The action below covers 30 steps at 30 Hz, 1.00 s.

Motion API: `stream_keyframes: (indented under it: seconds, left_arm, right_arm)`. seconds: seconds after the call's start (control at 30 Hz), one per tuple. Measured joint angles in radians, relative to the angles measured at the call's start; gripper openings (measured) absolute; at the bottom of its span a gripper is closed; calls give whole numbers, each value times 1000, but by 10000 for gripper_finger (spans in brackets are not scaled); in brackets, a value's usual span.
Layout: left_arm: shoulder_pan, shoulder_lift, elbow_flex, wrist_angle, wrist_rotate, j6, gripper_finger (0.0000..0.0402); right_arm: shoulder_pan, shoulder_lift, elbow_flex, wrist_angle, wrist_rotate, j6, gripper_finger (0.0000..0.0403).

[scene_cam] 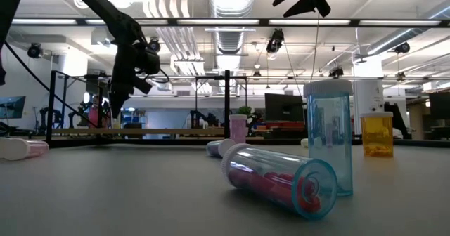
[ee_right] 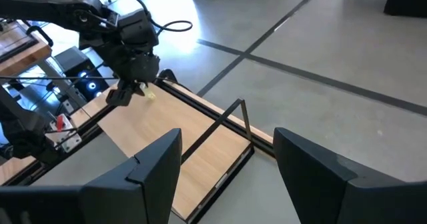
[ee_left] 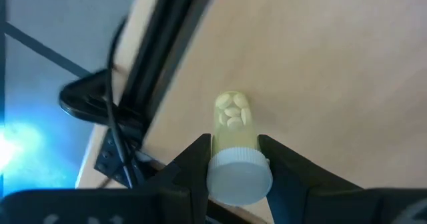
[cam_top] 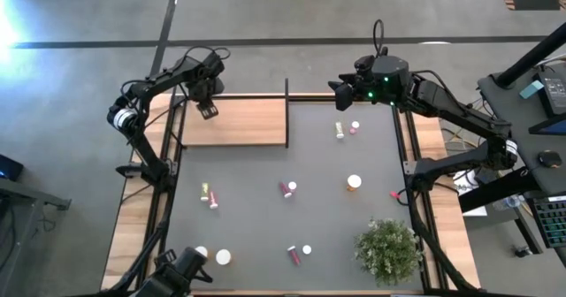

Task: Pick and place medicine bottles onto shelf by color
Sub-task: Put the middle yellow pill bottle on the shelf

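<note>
Left gripper [ee_left: 233,159] pinching yellow bottle [ee_left: 235,147] over shelf [ee_left: 333,64], clear only in wrist view; right gripper [ee_right: 227,164] spread

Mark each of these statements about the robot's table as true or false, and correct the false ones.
1. The left claw grips a yellow bottle over the wooden shelf. True.
2. The right claw holds a pink bottle. False: it is open and empty.
3. A green plant stands on the table, on the right arm's side. True.
4. The shelf is full of bottles. False: in the overhead view no bottle stands on it.
5. The orange bottle lies on the shelf. False: it is on the grey table.
</note>
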Motion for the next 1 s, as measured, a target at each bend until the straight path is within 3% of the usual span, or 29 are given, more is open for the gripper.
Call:
stream_keyframes:
  seconds: [0.17, 0.4, 0.8, 1.0]
  left_arm:
    - [0, 0, -2, -62, 2, 0, 96]
    - [0, 0, 0, 9, 1, -24, 96]
    - [0, 0, 0, -26, 3, -56, 96]
    - [0, 0, 0, -25, 3, -107, 126]
  right_arm:
    - [0, 0, 0, 0, 0, 0, 226]
    - [0, 0, 0, 0, 0, -7, 226]
    - [0, 0, 0, -2, 0, -15, 226]
    - [0, 0, 0, -2, 0, -15, 226]
